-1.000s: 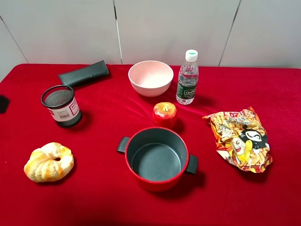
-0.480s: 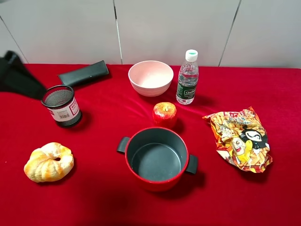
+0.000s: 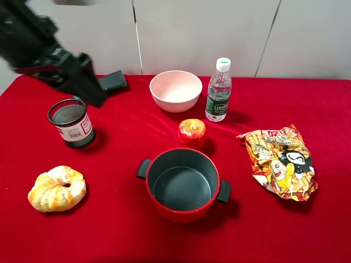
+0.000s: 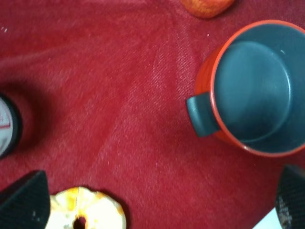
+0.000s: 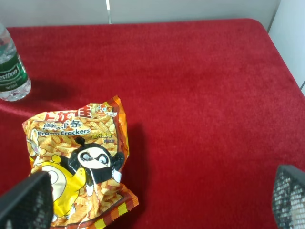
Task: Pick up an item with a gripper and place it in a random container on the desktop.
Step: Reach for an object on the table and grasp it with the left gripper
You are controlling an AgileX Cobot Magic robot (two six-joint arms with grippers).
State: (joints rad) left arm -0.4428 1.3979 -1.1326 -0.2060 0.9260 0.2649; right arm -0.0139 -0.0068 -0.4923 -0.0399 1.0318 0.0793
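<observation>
The red apple point(image 3: 192, 132) sits on the red cloth desktop point(image 3: 318, 104) just behind the red pot point(image 3: 184, 183), which is empty with a dark grey inside. My left gripper point(image 3: 89, 89) hangs in the air at the back left, above the mesh cup and far from the apple. In the left wrist view its fingertips point(image 4: 25, 202) stand wide apart and hold nothing; below are the pot point(image 4: 257, 90) and an edge of the apple point(image 4: 207, 5). My right gripper point(image 5: 157, 202) is open and empty, and it is out of the exterior view.
A black mesh cup point(image 3: 71, 121), a braided bread roll point(image 3: 56, 189) and a black case point(image 3: 113, 80) are on the left. A pink bowl point(image 3: 175, 90) and a water bottle point(image 3: 218, 90) stand at the back. A snack bag point(image 3: 279, 161) lies at the right.
My left arm has swung in from the left edge, up and to the right, and now covers part of the black case. Nothing on the table has moved.
</observation>
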